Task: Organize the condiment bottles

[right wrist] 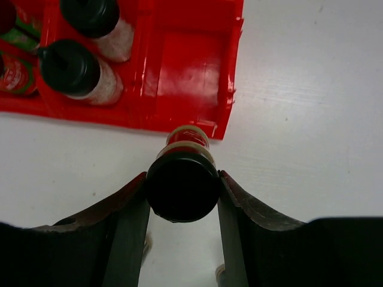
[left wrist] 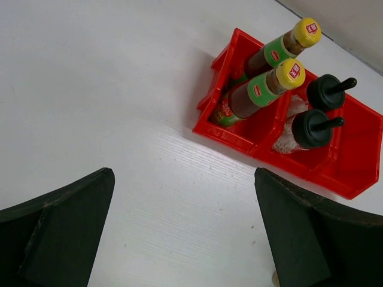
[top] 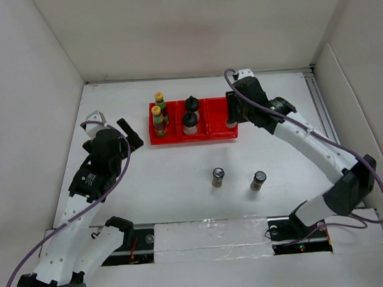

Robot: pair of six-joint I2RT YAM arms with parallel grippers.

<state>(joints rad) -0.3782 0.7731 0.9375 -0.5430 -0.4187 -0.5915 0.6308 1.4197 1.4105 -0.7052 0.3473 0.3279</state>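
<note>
My right gripper (right wrist: 182, 178) is shut on the black cap of a small shaker (right wrist: 182, 185), held at the near right corner of the red tray (right wrist: 191, 66). From above the shaker (top: 231, 122) shows at the tray's right compartment; whether it stands on anything I cannot tell. Two yellow-capped bottles (top: 157, 113) (left wrist: 263, 89) lean in the left compartment. Two white jars with black lids (top: 190, 123) (left wrist: 308, 128) fill the middle one. Two more shakers (top: 217, 176) (top: 258, 180) stand on the table. My left gripper (top: 131, 134) (left wrist: 185, 227) hangs open left of the tray, holding nothing.
White walls close in the table at the back and both sides. A metal rail (top: 319, 103) runs along the right edge. Both arm bases sit at the ends of a taped strip (top: 210, 233) at the near edge.
</note>
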